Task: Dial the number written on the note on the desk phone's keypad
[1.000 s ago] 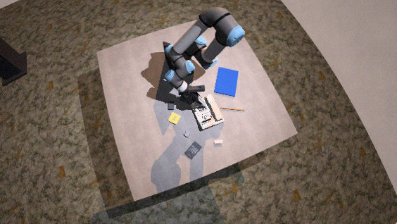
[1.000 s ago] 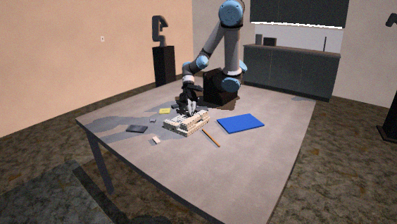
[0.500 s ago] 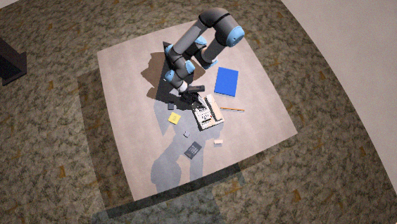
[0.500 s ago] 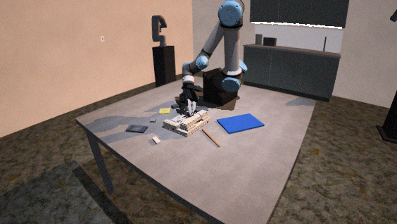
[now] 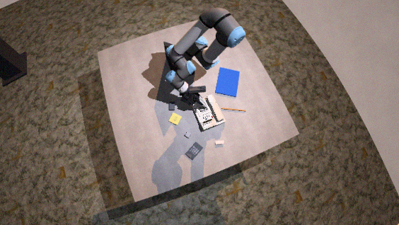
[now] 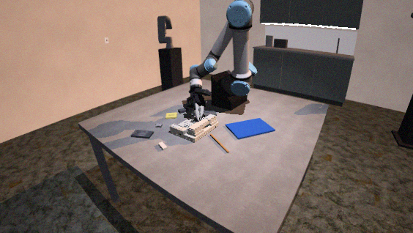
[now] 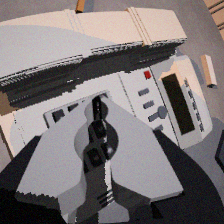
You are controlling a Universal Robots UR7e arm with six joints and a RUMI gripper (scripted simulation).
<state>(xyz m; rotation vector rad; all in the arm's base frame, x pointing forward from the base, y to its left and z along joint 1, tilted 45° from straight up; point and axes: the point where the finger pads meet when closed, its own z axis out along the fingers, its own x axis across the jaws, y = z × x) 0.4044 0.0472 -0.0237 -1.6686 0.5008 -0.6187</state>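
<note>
Closed Hand Over Desk Phone, Handset in Cradle

The hand [image 5: 205, 105] [image 6: 199, 119] [image 7: 97, 98] was at the desk phone [image 5: 203, 121] [image 6: 179, 130] [image 7: 132, 97], its fingers together with nothing gripped between them. It pointed down over the keypad [image 7: 59, 116], partly hiding the keys; whether the tips touched one could not be told. The handset [image 5: 216, 109] [image 6: 202, 125] [image 7: 95, 32] lay in its cradle, just beside the hand. The phone's dark display [image 7: 178, 104] and red button [image 7: 147, 75] were to the right of the fingertips in the wrist view.

Seen from the top, the yellow note [image 5: 175, 118] [image 6: 171, 115] lay on the desk [image 5: 262, 120] [image 6: 263, 176] below and left of the hand, its number too small to read. A small dark block [image 5: 172, 105] [image 6: 181, 110] lay left of the hand, and a calculator [image 5: 194, 151] [image 6: 142, 133] well below it. A blue folder [image 5: 227, 82] [image 6: 250, 128] was above and right of the hand, a pencil [image 5: 233, 110] [image 6: 220, 143] [image 7: 80, 5] to its right, and a pale eraser [image 5: 219, 143] [image 6: 162, 145] [image 7: 208, 71] below and right.
</note>
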